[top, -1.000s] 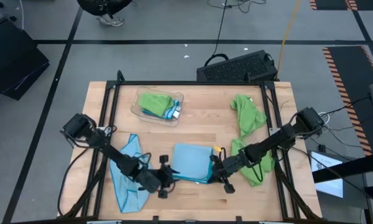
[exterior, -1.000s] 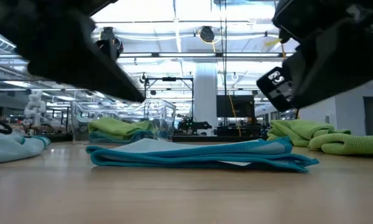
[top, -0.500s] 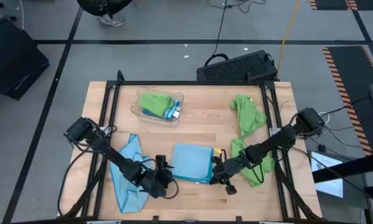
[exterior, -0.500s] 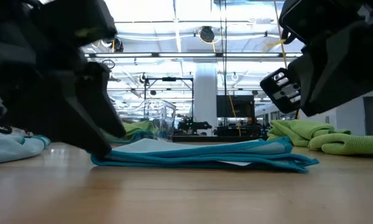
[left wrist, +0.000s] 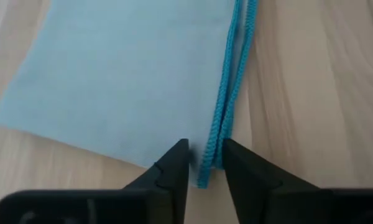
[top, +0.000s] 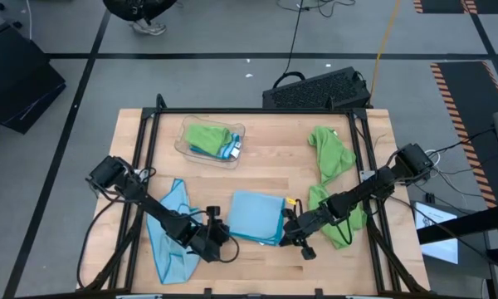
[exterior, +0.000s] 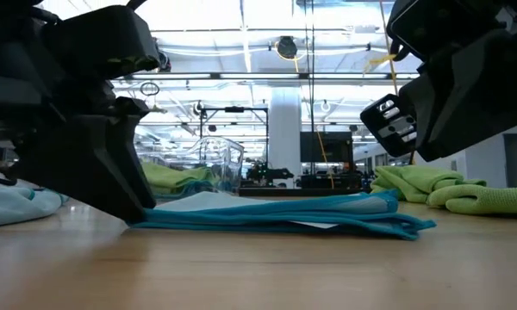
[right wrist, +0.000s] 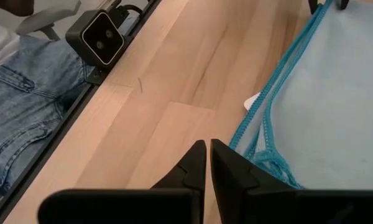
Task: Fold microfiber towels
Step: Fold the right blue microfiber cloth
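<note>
**A:** What lies around you, biggest first?

**B:** The wooden table (top: 257, 178) is under both my arms. On it, the folded blue towel (top: 256, 218) sits between my two grippers, near the front edge. Outboard of my left gripper (top: 223, 241), a loose blue towel (top: 170, 237) sprawls beneath that arm. Behind my right gripper (top: 291, 232), a crumpled green towel (top: 330, 154) lies toward the far right corner, and a second green towel (top: 340, 218) is bunched under my right arm. Far across from my left gripper stands the clear plastic tray (top: 186, 148) with a green towel (top: 206, 136) and a bit of blue cloth inside.

**A:** And the grippers themselves?

**B:** My left gripper is at the folded blue towel's near left corner. Its fingers (left wrist: 174, 163) are slightly apart, and the towel's stitched edge runs into the narrow gap between them; I cannot tell whether they actually pinch it. My right gripper is just beside the towel's right edge, fingers (right wrist: 196, 163) pressed together with nothing between them, over bare wood.

**A:** Anything in the way?

**B:** From table level, my left arm blocks the towel's left end. Beyond the right gripper, a small black camera (right wrist: 103, 36) sits at the table edge, with denim (right wrist: 25, 106) past it.
</note>
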